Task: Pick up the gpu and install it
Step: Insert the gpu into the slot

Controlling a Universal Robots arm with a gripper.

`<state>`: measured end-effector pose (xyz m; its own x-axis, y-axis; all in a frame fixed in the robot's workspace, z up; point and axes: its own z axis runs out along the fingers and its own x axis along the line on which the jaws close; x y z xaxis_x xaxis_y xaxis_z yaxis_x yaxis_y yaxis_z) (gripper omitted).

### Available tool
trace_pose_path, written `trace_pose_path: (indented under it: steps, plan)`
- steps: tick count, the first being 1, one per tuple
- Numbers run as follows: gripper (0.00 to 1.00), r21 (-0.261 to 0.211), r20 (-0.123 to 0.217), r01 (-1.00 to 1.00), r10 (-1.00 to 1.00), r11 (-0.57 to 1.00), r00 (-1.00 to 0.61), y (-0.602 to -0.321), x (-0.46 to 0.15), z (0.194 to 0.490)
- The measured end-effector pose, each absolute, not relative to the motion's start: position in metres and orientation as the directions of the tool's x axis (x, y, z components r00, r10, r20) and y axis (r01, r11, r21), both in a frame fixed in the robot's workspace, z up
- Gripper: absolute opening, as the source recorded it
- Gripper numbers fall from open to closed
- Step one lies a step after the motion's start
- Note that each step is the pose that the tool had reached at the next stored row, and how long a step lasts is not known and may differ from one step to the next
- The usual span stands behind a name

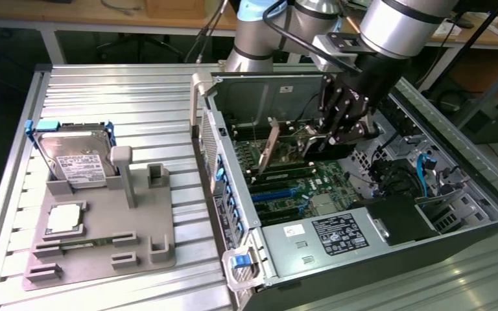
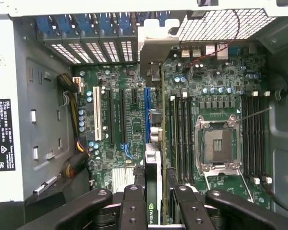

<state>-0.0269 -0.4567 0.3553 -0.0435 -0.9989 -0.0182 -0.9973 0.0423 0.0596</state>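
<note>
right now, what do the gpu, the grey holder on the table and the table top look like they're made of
gpu: green circuit board, likely fibreglass laminate, with a bare silver metal end bracket; held edge-on in the gripper.
grey holder: matte, uniform grey with blocky moulded posts, probably plastic, perhaps printed.
table top: pale silver slats with long grooves and soft glare, likely extruded aluminium.

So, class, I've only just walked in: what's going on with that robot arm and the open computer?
The robot arm's gripper has its fingers shut on the gpu, holding it edge-down inside the open computer case, over the motherboard and its expansion slots. The card looks lined up with a slot, but I cannot tell whether it is seated. On the grey parts tray beside the case, a hard drive sits in its holder.
</note>
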Motion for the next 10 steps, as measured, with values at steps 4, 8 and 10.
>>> trace_pose_path:
  steps: [4, 8, 10]
  plan:
    - [0.27, 0.060, -0.018, -0.997, -0.999, 0.042, -0.043, -0.4567, -0.0268, 0.3522]
    - [0.27, 0.060, -0.018, -0.997, -0.999, 0.042, -0.044, -0.4567, -0.0267, 0.3486]
    - [0.27, 0.060, -0.018, -0.997, -0.999, 0.042, -0.043, -0.4567, -0.0267, 0.3471]
